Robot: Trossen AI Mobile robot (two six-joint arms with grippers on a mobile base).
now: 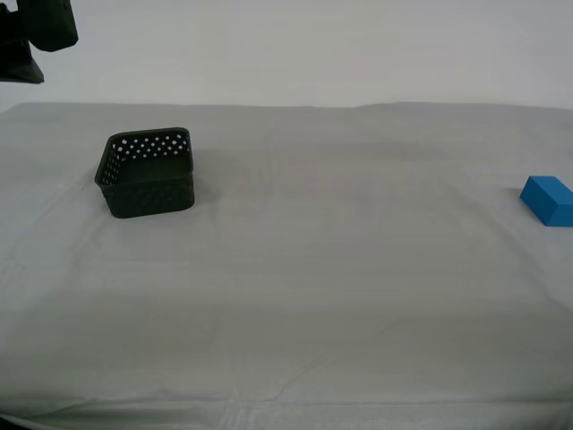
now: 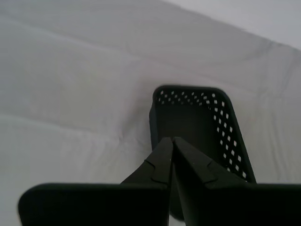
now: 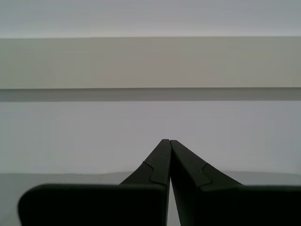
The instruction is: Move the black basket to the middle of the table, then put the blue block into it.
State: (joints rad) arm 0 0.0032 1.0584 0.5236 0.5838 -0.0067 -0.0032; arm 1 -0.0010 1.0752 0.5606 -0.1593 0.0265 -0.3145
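Black perforated plastic basket sits toward exterior view's left of the pale grey cloth-covered table, not yet centred. My second gripper is held above it, jaws closed, empty, prob. for approach. Bright blue rectangular block is well apart, at right edge. My first gripper: closed, empty, aimed at wall.

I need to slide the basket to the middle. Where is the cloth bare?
The whole stretch between the black basket and the blue block is bare, as is the table in front. Nothing is crowded; the block sits at the exterior view's right edge.
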